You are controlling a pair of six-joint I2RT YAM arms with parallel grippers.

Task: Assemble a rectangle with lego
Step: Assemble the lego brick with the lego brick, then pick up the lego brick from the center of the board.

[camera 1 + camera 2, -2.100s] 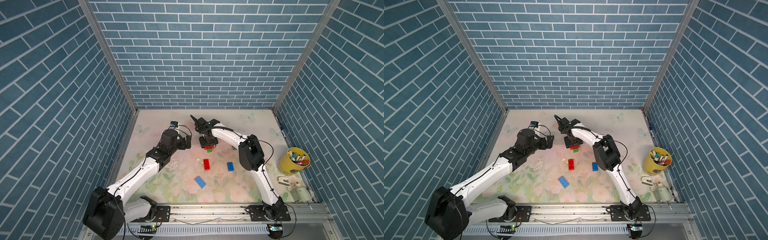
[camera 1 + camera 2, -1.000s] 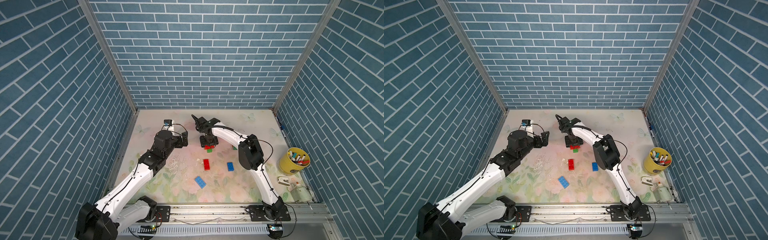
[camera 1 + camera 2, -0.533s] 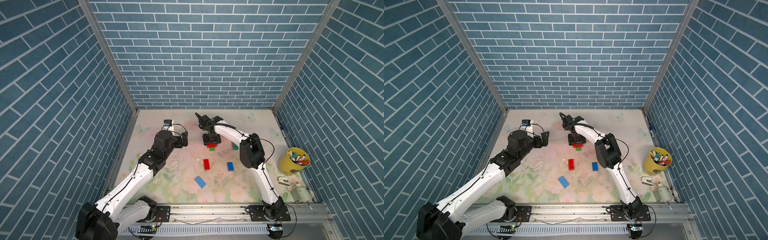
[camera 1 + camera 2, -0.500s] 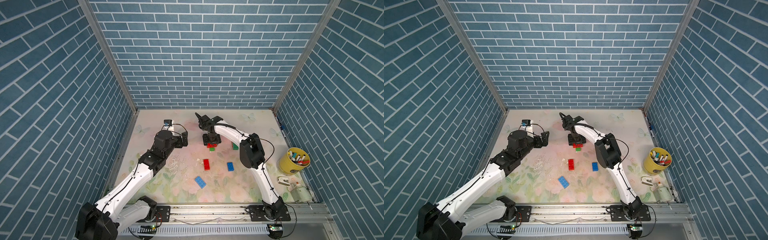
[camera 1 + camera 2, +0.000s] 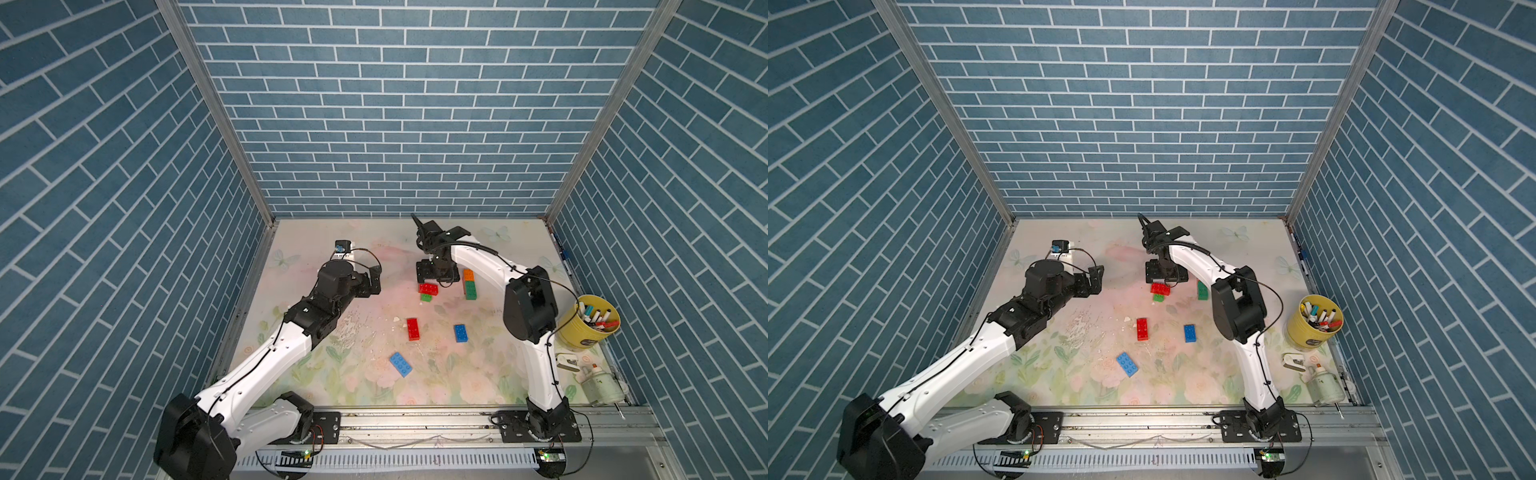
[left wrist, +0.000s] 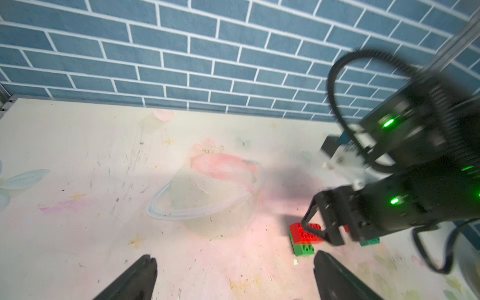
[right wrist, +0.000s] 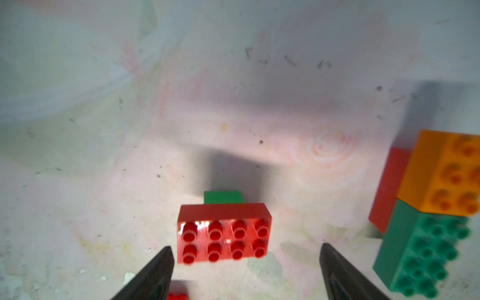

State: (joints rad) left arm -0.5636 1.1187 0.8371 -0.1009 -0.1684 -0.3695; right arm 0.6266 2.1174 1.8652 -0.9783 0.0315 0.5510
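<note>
Top views: the left hand (image 5: 376,281) hangs over the far left of the worktop (image 5: 382,237), jaws wide, holding nothing; the right hand (image 5: 434,274) stands just behind a red brick (image 5: 428,288) stacked on a green brick (image 5: 425,297); to their right an orange brick (image 5: 468,274) and a dark green brick (image 5: 471,290) touch end to end; nearer the rail lie a 2nd red brick (image 5: 1142,329), a blue brick (image 5: 1190,333) and a light blue brick (image 5: 1128,364), all apart; a yellow cup (image 5: 582,336) of pens sits at the right edge.

Left wrist: the left hand (image 6: 233,275) is open, bare worktop between its tips; beyond, the right hand (image 6: 320,231) reaches down at the red brick (image 6: 304,232), too blurred to tell contact.

Right wrist: the right hand (image 7: 245,270) is open and grips nothing; its 2 fingers (image 7: 155,275) flank the 8-stud red brick (image 7: 223,233) with a gap on each side; the green brick (image 7: 223,197) peeks out beneath; the orange brick (image 7: 446,174) and dark green brick (image 7: 426,252) rest on a red piece (image 7: 389,187).
</note>
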